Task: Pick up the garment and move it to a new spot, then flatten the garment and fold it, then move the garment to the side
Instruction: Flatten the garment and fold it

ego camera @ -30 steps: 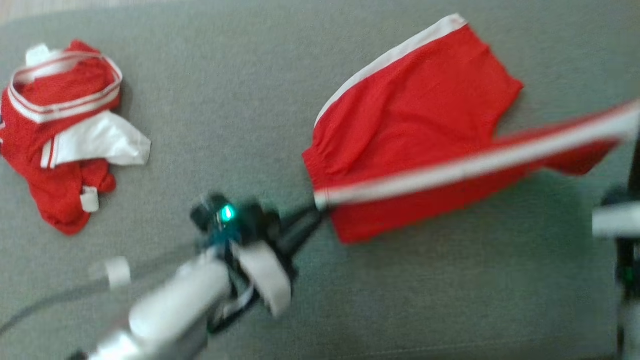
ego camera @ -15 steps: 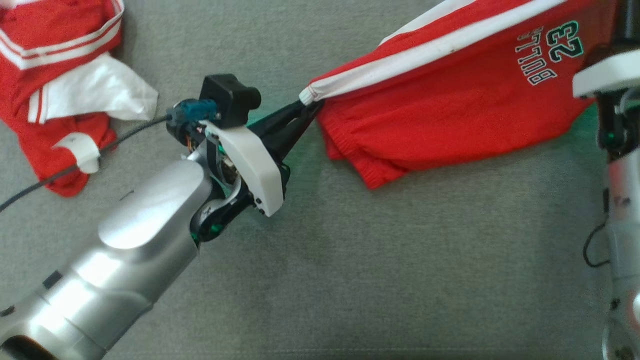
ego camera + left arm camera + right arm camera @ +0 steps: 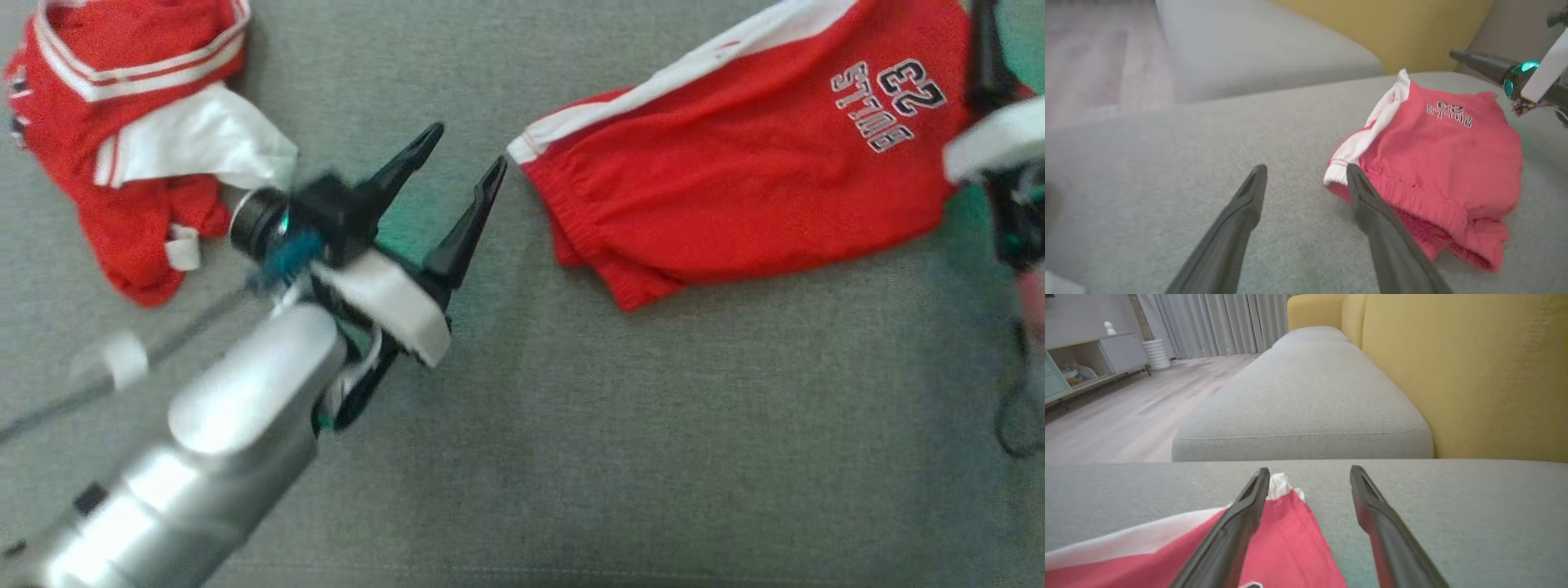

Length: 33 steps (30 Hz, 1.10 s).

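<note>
- A crumpled red-and-white heap (image 3: 131, 139) lies at 10 o'clock in the head view, well apart from the work. It is probably a separate piece.
- The left hand (image 3: 465, 149) is spread wide and grasps nothing. Its fingers point toward 1 o'clock, and the right-side tip sits just beside the white corner of the waistband.
- The red shorts (image 3: 751, 163) lie on the grey sofa seat (image 3: 571, 449), at 3 o'clock from the left hand. Their long axis runs from about 8 to 2 o'clock, with the elastic waistband at the left end and the printed leg at the right end.
- The right hand (image 3: 1310, 473) is likewise spread and empty at the far hem. In its wrist view the white-edged corner lies at 7 o'clock from its centre, against the left finger.
- As I judge it, each hand stands at one end of that axis and neither is clearly nearer. The left needs only a short reach toward 3 o'clock to take the waistband.
</note>
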{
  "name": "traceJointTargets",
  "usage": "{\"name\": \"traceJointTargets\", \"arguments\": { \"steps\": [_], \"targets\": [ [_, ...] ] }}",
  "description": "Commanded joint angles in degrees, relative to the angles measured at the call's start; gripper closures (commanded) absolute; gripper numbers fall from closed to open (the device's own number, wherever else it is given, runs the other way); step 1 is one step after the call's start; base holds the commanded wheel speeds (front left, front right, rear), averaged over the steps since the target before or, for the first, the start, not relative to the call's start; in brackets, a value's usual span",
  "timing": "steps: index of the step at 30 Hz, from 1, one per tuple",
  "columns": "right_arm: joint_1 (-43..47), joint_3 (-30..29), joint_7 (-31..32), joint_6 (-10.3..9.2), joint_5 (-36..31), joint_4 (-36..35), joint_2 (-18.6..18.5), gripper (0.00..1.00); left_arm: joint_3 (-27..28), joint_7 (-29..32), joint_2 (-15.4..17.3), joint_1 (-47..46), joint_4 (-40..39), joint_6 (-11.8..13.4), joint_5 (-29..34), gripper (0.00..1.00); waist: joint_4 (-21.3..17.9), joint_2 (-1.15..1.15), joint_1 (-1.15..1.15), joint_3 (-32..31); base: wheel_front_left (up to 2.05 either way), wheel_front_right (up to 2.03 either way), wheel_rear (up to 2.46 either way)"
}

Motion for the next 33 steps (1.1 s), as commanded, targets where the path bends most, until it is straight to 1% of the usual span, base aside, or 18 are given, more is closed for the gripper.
{"name": "traceJointTargets", "arguments": {
  "steps": [1, 4, 5, 6, 9, 11, 13, 14, 15, 16, 19, 21, 24, 26, 33],
  "targets": [
    [1.8, 1.2, -0.4, -0.04, 0.9, -0.7, -1.3, 0.00, 2.5, -2.0, 2.2, 0.6, -1.8, 1.4, 1.4, 0.00, 1.1, 0.00, 0.01, -1.0, 0.00, 0.00, 0.00],
    [3.4, 3.5, 2.2, -0.04, 3.9, 1.3, -4.7, 0.00, 3.8, -9.0, 2.0, 4.2, -3.3, 8.0, 5.2, 0.00, 2.9, 0.00, 0.01, -2.0, 0.00, 0.00, 0.00],
    [4.0, 4.3, 3.6, -0.04, 5.1, 2.0, -5.8, 0.00, 4.6, -10.3, 1.5, 5.6, -4.0, 10.2, 6.0, 0.00, 3.7, 0.00, 0.01, -2.3, 0.00, 0.00, 0.00],
    [4.5, 5.0, 5.1, -0.04, 6.5, 2.5, -6.7, 0.00, 5.6, -11.1, 0.8, 7.4, -4.8, 11.9, 6.1, 0.00, 4.5, 0.00, 0.01, -2.5, 0.00, 0.00, 0.00],
    [5.9, 6.5, 10.1, -0.04, 11.6, 4.0, -9.2, 0.00, 9.9, -12.0, -1.3, 12.5, -8.5, 15.0, 6.8, 0.00, 6.9, 0.00, 0.01, -2.9, 0.00, 0.00, 0.00],
    [6.5, 7.2, 13.0, -0.04, 13.9, 5.1, -11.1, 0.00, 14.8, -12.1, -2.9, 16.0, -12.7, 17.1, 10.3, 0.00, 8.6, 0.00, 0.01, -3.0, 0.00, 0.00, 0.00],
    [7.1, 7.8, 15.4, -0.04, 16.1, 5.9, -12.5, 0.00, 18.5, -12.1, -4.5, 20.0, -16.1, 18.3, 14.5, 0.00, 10.0, 0.00, 0.01, -3.1, 0.00, 0.00, 0.00],
    [7.6, 8.2, 16.9, -0.04, 18.3, 6.2, -13.4, 0.35, 21.6, -12.1, -6.1, 23.8, -19.1, 19.0, 18.8, 0.00, 11.0, 0.00, 0.01, -3.4, 0.00, 0.00, 0.00],
    [7.8, 8.5, 17.1, -0.04, 19.2, 6.1, -13.8, 0.93, 22.8, -12.1, -6.7, 25.4, -20.6, 19.2, 21.2, 0.00, 11.3, 0.00, 0.01, -3.6, 0.00, 0.00, 0.00],
    [8.1, 8.7, 17.2, -0.04, 20.1, 6.1, -14.1, 1.00, 23.9, -12.1, -7.4, 26.8, -21.8, 19.3, 23.3, 0.00, 11.6, 0.00, 0.01, -3.9, 0.00, 0.00, 0.00],
    [8.9, 8.7, 15.2, -0.04, 22.4, 5.8, -14.3, 1.00, 26.4, -12.1, -9.4, 30.5, -24.6, 19.2, 28.7, 0.00, 11.4, 0.00, 0.01, -5.1, 0.00, 0.00, 0.00],
    [9.4, 8.7, 13.0, -0.04, 23.1, 6.1, -14.1, 1.00, 27.3, -12.1, -10.2, 32.5, -25.2, 18.6, 31.2, 0.00, 10.5, 0.00, 0.01, -6.3, 0.00, 0.00, 0.00],
    [10.9, 8.9, 10.0, -0.04, 23.9, 6.6, -13.4, 1.00, 28.3, -12.1, -10.8, 34.9, -24.7, 17.4, 33.4, 0.00, 8.6, 0.00, 0.01, -8.3, 0.00, 0.00, 0.00],
    [12.5, 9.2, 8.5, -0.04, 24.3, 7.1, -13.7, 1.00, 29.0, -12.1, -11.2, 36.0, -24.3, 16.5, 34.1, 0.00, 7.1, 0.00, 0.01, -9.7, 0.00, 0.00, 0.00],
    [17.2, 7.8, 5.0, -0.04, 26.1, 8.1, -18.2, 1.00, 30.3, -12.1, -12.1, 37.4, -22.9, 13.2, 35.9, 0.00, 3.2, 0.00, 0.01, -11.0, 0.00, 0.00, 0.00]
  ]
}}
